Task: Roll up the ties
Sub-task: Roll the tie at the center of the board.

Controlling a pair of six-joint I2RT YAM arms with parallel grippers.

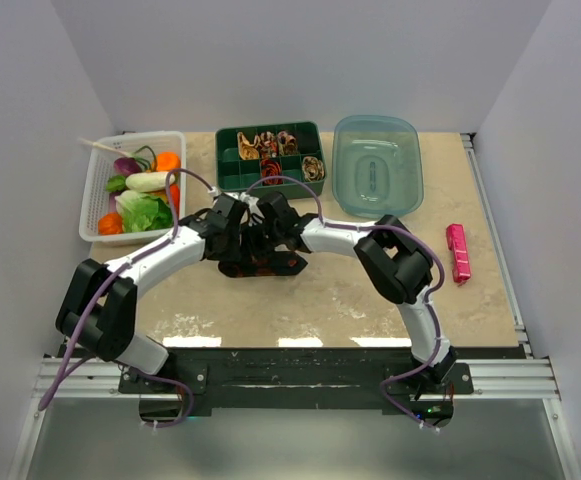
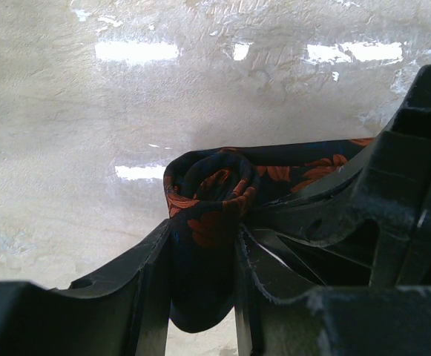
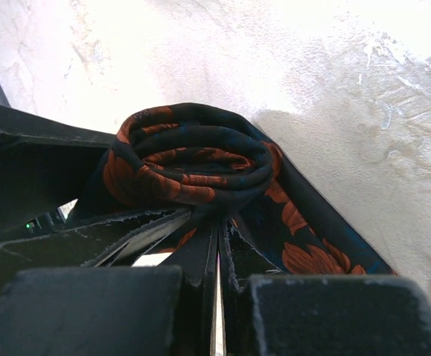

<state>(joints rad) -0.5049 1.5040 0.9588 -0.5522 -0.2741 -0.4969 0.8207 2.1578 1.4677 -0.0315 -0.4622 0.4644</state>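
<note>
The black tie with orange-red spots (image 1: 266, 267) lies mid-table, partly rolled into a coil. Both grippers meet over it. My left gripper (image 1: 238, 240) is shut on the coil; in the left wrist view the tie (image 2: 215, 182) fills the gap between its jaws (image 2: 202, 245). My right gripper (image 1: 270, 238) is shut at the coil's base, and the coil (image 3: 189, 159) sits at its tips (image 3: 219, 226) with the flat tail (image 3: 304, 245) trailing right. Several rolled ties (image 1: 270, 145) in tan, red and dark sit in a green divided box (image 1: 232, 172).
A clear blue container (image 1: 377, 165) stands right of the green box. A white basket (image 1: 96, 200) of toy vegetables is at the far left. A small pink bar (image 1: 457, 252) lies at the right. Purple cables run along both arms.
</note>
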